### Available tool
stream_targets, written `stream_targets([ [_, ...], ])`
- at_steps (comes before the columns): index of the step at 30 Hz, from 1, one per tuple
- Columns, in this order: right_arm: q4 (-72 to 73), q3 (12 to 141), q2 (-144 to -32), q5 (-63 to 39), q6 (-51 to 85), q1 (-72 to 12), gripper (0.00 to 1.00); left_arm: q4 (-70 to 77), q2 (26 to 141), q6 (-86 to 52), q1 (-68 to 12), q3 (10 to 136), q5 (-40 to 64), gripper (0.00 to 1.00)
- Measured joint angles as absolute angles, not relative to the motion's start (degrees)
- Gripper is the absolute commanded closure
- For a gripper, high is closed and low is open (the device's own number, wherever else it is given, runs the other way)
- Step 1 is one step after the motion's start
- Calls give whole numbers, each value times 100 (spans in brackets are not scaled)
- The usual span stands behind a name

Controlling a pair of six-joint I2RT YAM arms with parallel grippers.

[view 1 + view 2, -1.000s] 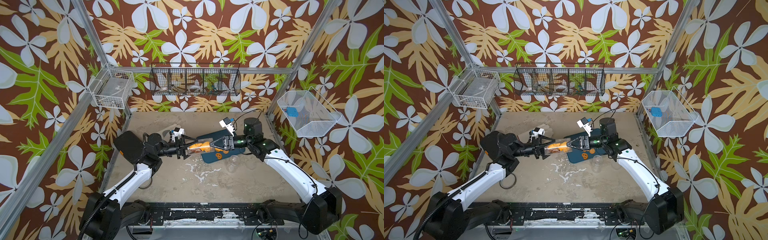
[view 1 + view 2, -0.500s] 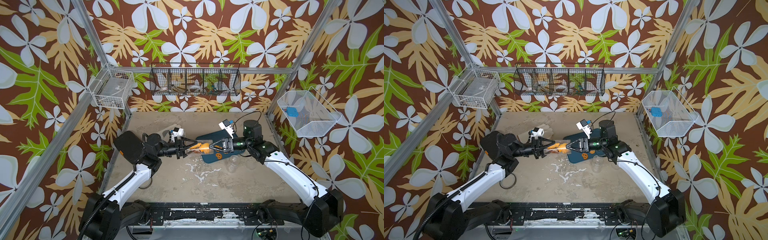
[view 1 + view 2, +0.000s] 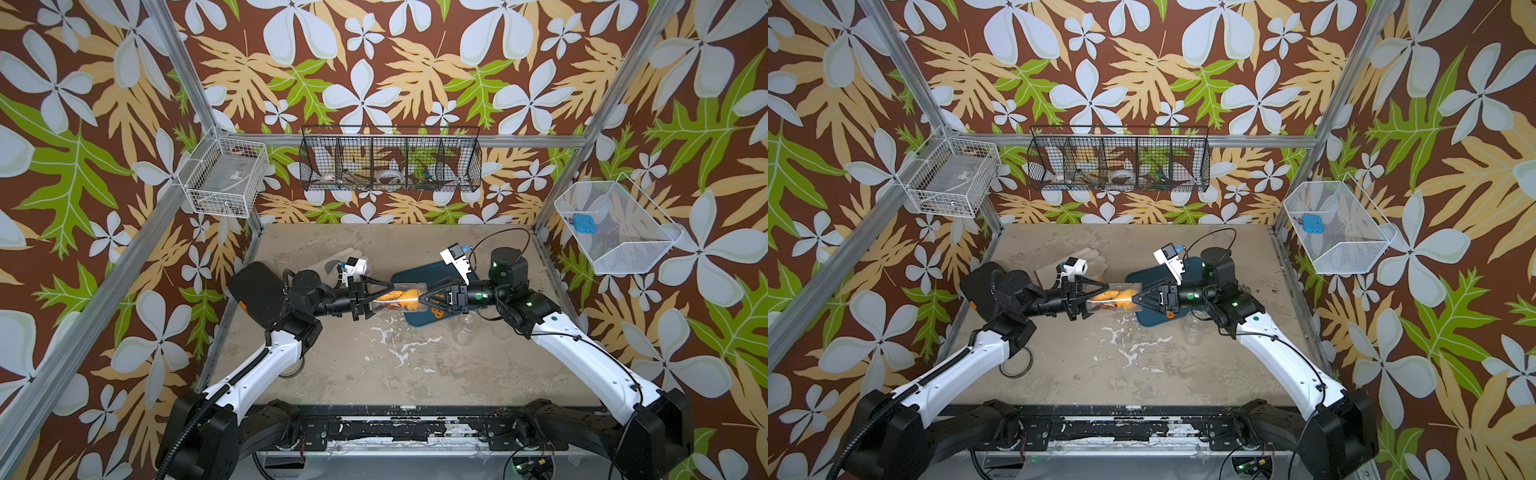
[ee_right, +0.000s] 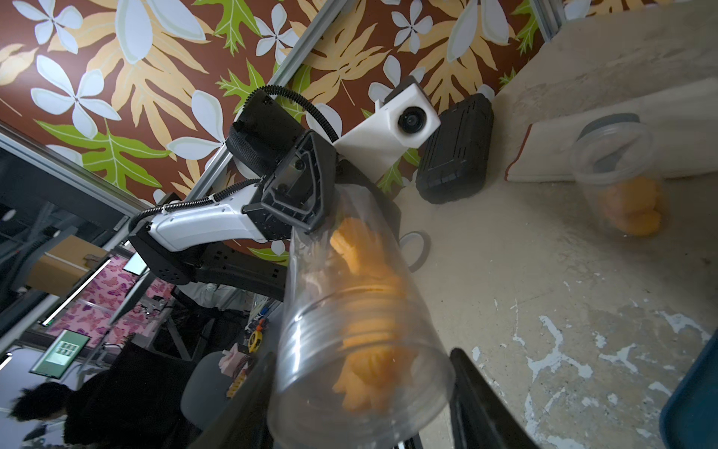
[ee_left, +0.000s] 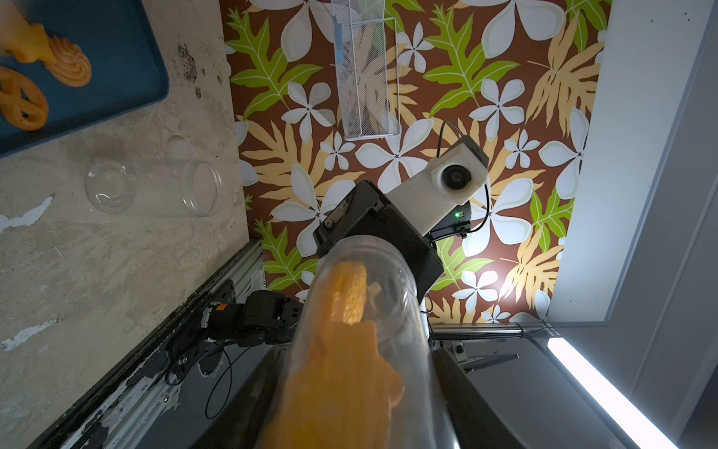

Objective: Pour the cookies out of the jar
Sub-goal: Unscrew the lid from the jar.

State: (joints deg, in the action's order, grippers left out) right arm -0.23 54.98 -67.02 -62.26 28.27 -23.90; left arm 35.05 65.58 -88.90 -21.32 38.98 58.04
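Observation:
A clear jar hangs level above the table between both arms, with orange cookies inside. My left gripper is shut on one end; in the left wrist view the jar fills the space between its fingers. My right gripper is shut on the other, threaded end. The jar's right end sits over the edge of a dark blue tray. At least three loose cookies lie on that tray. Both top views show the same hold.
An empty clear jar lies on the table beside the tray. Another jar with orange cookies lies by a pale glove behind the left arm. A tape ring sits near the left arm. Wire baskets hang on the walls.
The left gripper's jaws have drawn in around the jar's end. The jar and the right gripper have stayed almost in place, dipping slightly.

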Motion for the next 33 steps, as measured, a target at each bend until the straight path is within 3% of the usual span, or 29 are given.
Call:
stream_targets([
  [9,200,5164,-6224,-5957,1070,-2427,65,3544,6545,-8932,-2145,3927,5975,54],
  [14,-14,5188,-6119,-5811,187,-2429,64,3496,6512,-8952,-2145,3924,5979,54],
  [17,-25,5172,-6047,-5690,-106,-2408,59,3398,6471,-8978,-2112,3892,5878,54],
  [24,174,5221,-6224,-5592,176,-2370,24,3199,6486,-8993,-2078,3865,5843,53],
  [29,349,5306,-6497,-5813,707,-2370,13,3197,6519,-9004,-2078,3887,5850,53],
  [33,403,5277,-6654,-6029,989,-2416,12,3199,6536,-9015,-2078,3922,5848,53],
])
